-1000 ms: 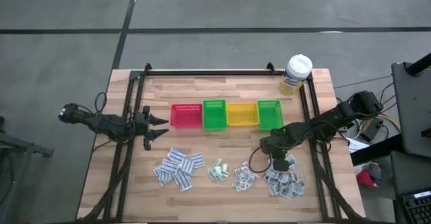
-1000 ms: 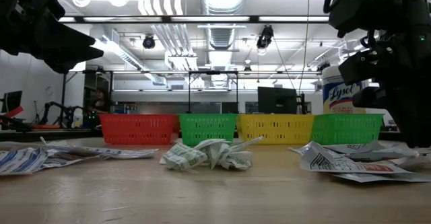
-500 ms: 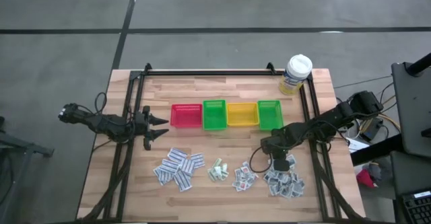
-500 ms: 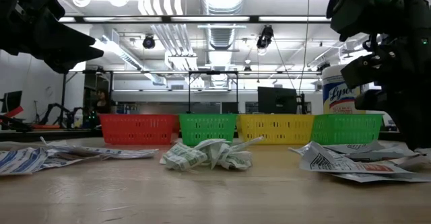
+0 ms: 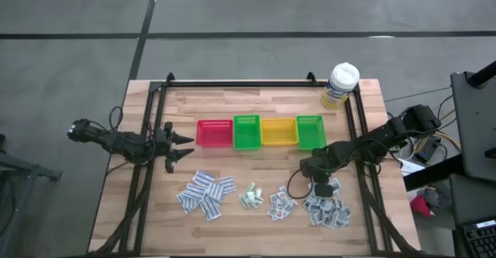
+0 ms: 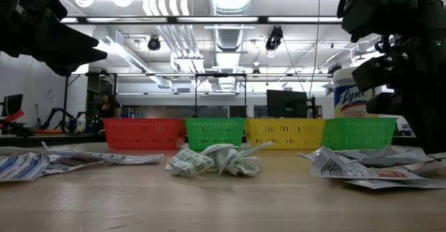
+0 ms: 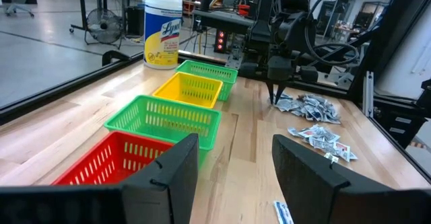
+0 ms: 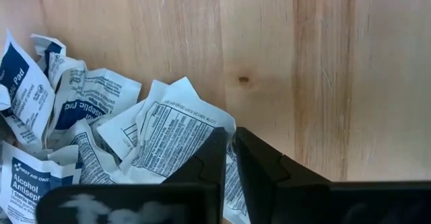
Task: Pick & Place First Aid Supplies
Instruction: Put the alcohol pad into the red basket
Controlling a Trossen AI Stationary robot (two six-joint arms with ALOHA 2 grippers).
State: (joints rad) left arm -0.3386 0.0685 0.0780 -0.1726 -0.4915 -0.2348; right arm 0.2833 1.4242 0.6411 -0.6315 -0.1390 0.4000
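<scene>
My two arms are dark, near black, built of slim jointed links. A black cable loops beside the right arm (image 5: 364, 148) just behind its jaws. The left arm (image 5: 116, 140) ends in two flat, matte black fingers (image 7: 174, 177) with tapered tips. The right fingers (image 8: 259, 170) are equally dark and wedge-shaped.

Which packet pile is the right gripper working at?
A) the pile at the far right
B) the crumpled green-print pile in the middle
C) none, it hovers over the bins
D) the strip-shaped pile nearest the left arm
A: the right gripper points down into the rightmost pile of packets, fingers nearly shut on a packet edge.
</scene>
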